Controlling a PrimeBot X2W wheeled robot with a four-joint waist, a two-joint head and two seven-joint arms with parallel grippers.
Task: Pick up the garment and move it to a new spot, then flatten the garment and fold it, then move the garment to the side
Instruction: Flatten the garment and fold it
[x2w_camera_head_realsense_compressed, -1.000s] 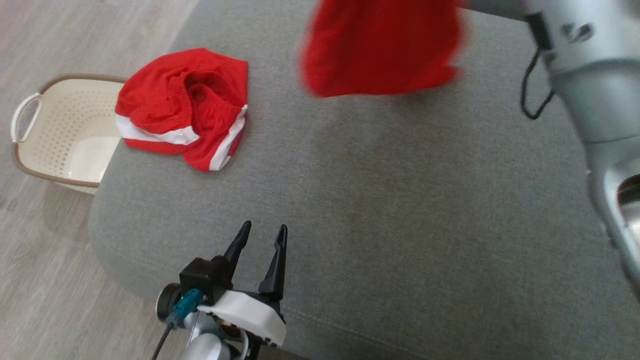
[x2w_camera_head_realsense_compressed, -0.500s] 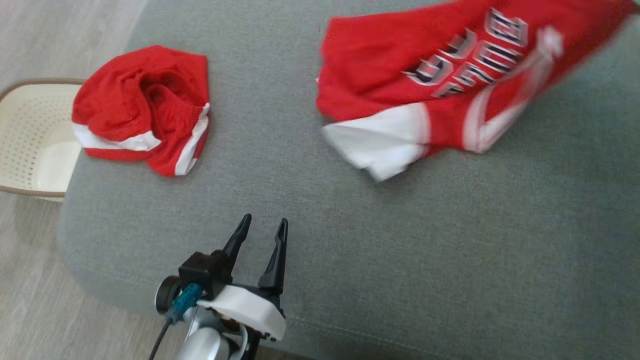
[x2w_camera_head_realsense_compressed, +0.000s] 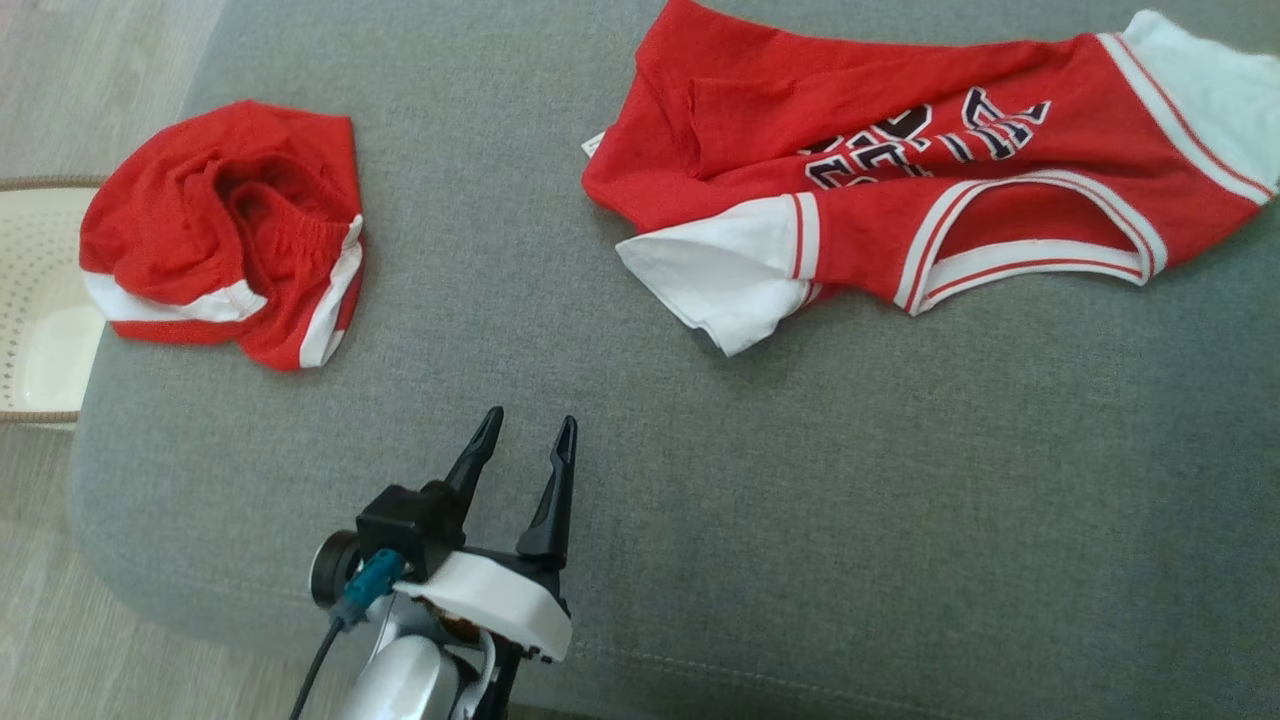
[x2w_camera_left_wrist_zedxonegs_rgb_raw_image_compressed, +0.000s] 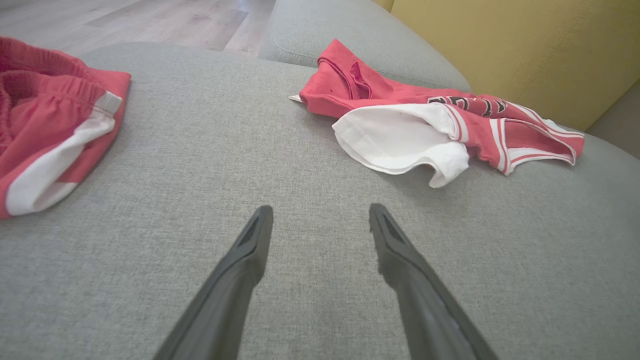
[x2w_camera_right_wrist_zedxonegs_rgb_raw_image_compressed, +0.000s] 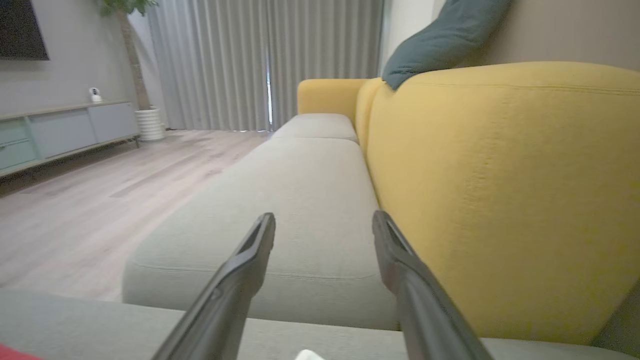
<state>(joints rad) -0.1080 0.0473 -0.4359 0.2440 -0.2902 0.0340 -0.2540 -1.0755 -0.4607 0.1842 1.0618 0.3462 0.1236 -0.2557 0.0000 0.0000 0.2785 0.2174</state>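
Red knit jersey with white ribbed trim and dark block lettering (x2w_camera_head_realsense_compressed: 880, 190) lay rumpled on the grey woven sofa seat cushion (x2w_camera_head_realsense_compressed: 800, 480), at the far right side of it in the head view. Its long axis ran left to right across that view, tilted a little. One white sleeve (x2w_camera_head_realsense_compressed: 720, 280) stuck out toward the near edge at the left end, and a second white patch (x2w_camera_head_realsense_compressed: 1210, 90) sat at the far right end. A trimmed oval opening faced the near side. A fold crossed its upper left part. In the left wrist view the jersey (x2w_camera_left_wrist_zedxonegs_rgb_raw_image_compressed: 400, 100) sat ahead and to the right.

My left gripper (x2w_camera_head_realsense_compressed: 530, 418) hovered near the cushion's front edge, fingers spread, nothing between them, well apart from the jersey. My right gripper (x2w_camera_right_wrist_zedxonegs_rgb_raw_image_compressed: 324, 222) had its fingers spread too, nothing held, pointing along the seat beside the yellow upholstered sofa back (x2w_camera_right_wrist_zedxonegs_rgb_raw_image_compressed: 500, 175).

Crumpled red mesh shorts with white stripes (x2w_camera_head_realsense_compressed: 220, 240) lay at the cushion's left side. A cream perforated plastic basket with a brown rim (x2w_camera_head_realsense_compressed: 30, 250) stood on the pale wood floor (x2w_camera_head_realsense_compressed: 100, 80) just beside the cushion; the part in view showed its dotted wall and smooth bottom.
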